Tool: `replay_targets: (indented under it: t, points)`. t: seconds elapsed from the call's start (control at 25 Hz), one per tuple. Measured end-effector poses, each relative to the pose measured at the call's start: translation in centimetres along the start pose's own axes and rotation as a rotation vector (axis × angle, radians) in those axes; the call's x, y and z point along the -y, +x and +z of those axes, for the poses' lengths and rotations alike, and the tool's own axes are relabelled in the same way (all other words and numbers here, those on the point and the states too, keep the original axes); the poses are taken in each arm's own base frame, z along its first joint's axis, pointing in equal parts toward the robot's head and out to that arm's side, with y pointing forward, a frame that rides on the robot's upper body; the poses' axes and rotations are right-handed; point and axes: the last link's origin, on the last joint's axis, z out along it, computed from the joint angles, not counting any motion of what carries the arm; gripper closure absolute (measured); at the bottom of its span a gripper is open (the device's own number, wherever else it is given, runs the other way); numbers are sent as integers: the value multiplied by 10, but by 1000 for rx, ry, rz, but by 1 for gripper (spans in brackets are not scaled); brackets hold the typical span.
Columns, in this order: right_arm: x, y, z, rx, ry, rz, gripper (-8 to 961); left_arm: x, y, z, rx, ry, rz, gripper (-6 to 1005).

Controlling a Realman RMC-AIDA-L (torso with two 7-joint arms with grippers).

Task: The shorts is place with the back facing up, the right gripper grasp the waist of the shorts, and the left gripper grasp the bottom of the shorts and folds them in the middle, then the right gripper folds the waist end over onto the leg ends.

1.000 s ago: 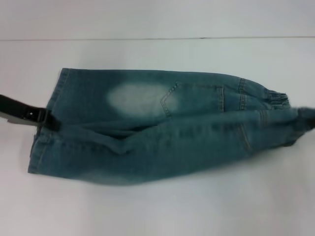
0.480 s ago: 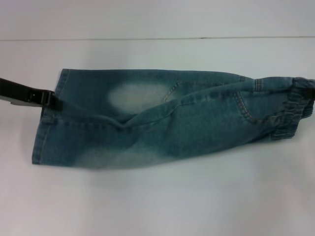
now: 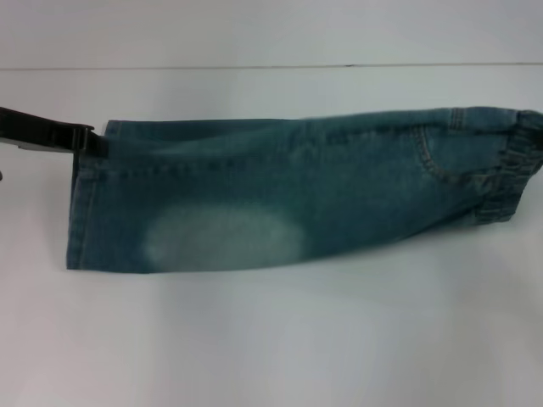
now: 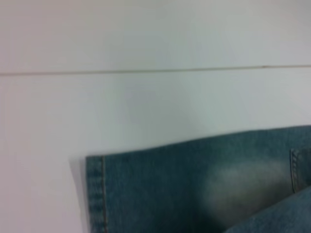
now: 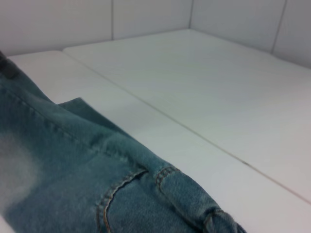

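The shorts (image 3: 288, 199) lie stretched across the white surface (image 3: 271, 339) as one long band, one leg laid over the other, but the lengthwise fold is still under way. The hem ends (image 3: 85, 212) sit at the robot's left, and the gathered waist (image 3: 509, 165) reaches the right edge of the head view. A pale worn patch (image 3: 225, 237) shows on the upper layer near the front edge.

The left pincer (image 3: 85, 140) sits at the far corner of the hem, its dark arm coming in from the left. It touches the cloth there, probably to line the layers up, and it is closed on the cloth.

The right pincer is out of sight in every view. Its wrist camera looks closely along the waist (image 5: 184, 194), which suggests it is near that end, holding the waist and still making the lengthwise fold.
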Motion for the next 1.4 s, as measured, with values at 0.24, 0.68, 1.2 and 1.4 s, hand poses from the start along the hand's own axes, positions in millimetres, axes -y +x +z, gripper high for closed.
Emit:
replay_targets:
  t: [0.24, 0.68, 1.2, 1.4]
  points:
    - [4, 3, 3, 2, 16, 2, 906, -1, 4, 1, -21, -1, 3, 995]
    - [8, -5, 24, -8, 14, -33, 906, -13, 14, 13, -57, 6, 34, 995]
    - [24, -17, 27, 17, 94, -48, 863, -13, 29, 29, -110, 64, 60, 995]
    - [28, -17, 33, 11, 102, -41, 837, -11, 38, 34, -144, 100, 71, 995]
